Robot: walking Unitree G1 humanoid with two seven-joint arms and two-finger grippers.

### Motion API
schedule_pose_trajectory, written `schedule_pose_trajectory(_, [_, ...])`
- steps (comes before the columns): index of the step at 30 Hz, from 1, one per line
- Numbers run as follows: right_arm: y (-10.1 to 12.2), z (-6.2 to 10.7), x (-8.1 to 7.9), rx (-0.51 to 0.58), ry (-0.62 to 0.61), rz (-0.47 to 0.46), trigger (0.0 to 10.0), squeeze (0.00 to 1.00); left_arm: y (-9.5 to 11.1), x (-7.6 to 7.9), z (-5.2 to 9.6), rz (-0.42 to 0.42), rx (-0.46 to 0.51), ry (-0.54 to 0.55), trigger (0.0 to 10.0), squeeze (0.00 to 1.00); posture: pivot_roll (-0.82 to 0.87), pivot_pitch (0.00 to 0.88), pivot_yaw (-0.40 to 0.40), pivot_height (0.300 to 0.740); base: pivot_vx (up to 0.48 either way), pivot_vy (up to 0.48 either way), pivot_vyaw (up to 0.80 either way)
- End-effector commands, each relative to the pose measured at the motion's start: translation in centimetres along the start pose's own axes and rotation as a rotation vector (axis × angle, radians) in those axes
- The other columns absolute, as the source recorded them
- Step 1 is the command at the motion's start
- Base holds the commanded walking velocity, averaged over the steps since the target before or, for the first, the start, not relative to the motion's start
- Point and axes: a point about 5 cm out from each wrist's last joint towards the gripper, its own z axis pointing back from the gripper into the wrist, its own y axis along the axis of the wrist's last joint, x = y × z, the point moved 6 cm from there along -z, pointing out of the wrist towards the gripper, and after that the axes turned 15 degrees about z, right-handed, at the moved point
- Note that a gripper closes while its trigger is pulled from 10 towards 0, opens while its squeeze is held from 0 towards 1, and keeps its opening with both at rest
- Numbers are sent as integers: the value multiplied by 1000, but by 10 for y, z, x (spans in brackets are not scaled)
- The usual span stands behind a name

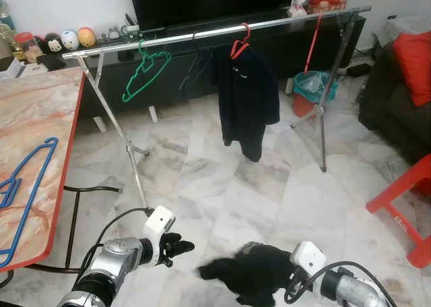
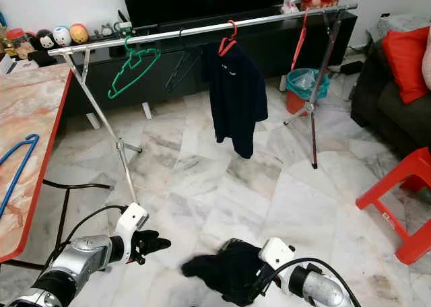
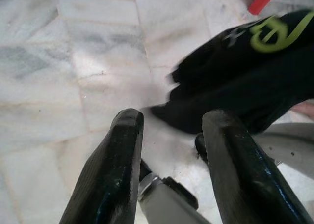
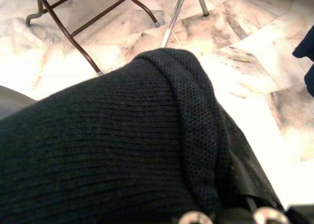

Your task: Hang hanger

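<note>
A black knitted garment [image 1: 250, 275] hangs bunched low over the floor. My right gripper [image 1: 279, 280] is shut on it, and the cloth [image 4: 122, 145] covers its fingers. My left gripper [image 1: 180, 246] hovers just to the left of the garment, open and holding nothing. Its two black fingers [image 3: 122, 150] stand apart over the marble. A silver clothes rail [image 1: 222, 31] crosses the room ahead. On it hang an empty green hanger [image 1: 143, 68], a red hanger [image 1: 239, 44] carrying a black shirt [image 1: 246, 98], and a bare black hanger [image 1: 314, 38]. A blue hanger [image 1: 30, 179] lies on the table.
A marble-topped table [image 1: 47, 105] with a red edge stands on the left. Behind the rail are a black TV cabinet [image 1: 283, 44] and a teal bin [image 1: 311, 88]. A red stool [image 1: 411, 206] and a dark sofa with a red cushion [image 1: 414, 61] are on the right.
</note>
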Motion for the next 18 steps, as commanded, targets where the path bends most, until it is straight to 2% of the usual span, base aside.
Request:
schedule_pose_trajectory(1, [8,0,6,36,-15,-11,0,0,-13,-9,5,-64,-66,32,10000,1000,20,13,88,740,0,0,0])
schedule_pose_trajectory(4, [9,1,2,39,34,-28,0,0,-6,-20,7,-87,-47,110,10000,1000,18,11,87,740,0,0,0])
schedule_pose_trajectory(7, [8,2,-1,30,78,-32,0,0,5,-17,6,-58,4,93,10000,1000,16,11,86,740,0,0,0])
schedule_pose_trajectory(8, [8,2,-2,27,90,-35,0,0,8,-15,5,-50,16,77,10000,506,17,10,85,740,0,0,0])
schedule_pose_trajectory(9, [8,2,-2,27,90,-35,0,0,8,-15,5,-50,16,77,10000,506,17,10,85,740,0,0,0])
schedule_pose_trajectory(10, [4,3,-8,2,148,-44,0,0,8,-9,5,-51,3,24,10000,0,19,9,83,740,0,0,0])
schedule_pose_trajectory(13, [2,4,-10,-22,183,-39,0,0,3,-5,5,-63,-31,-11,10000,0,19,7,82,740,0,0,0])
schedule_pose_trajectory(15, [-1,0,0,-61,158,-35,0,0,3,-4,5,-62,-35,-23,10000,0,18,4,80,740,0,0,0])
schedule_pose_trajectory(18, [-5,-3,8,-108,128,-35,0,0,8,-9,5,-86,-11,24,10000,0,24,2,75,740,0,0,0])
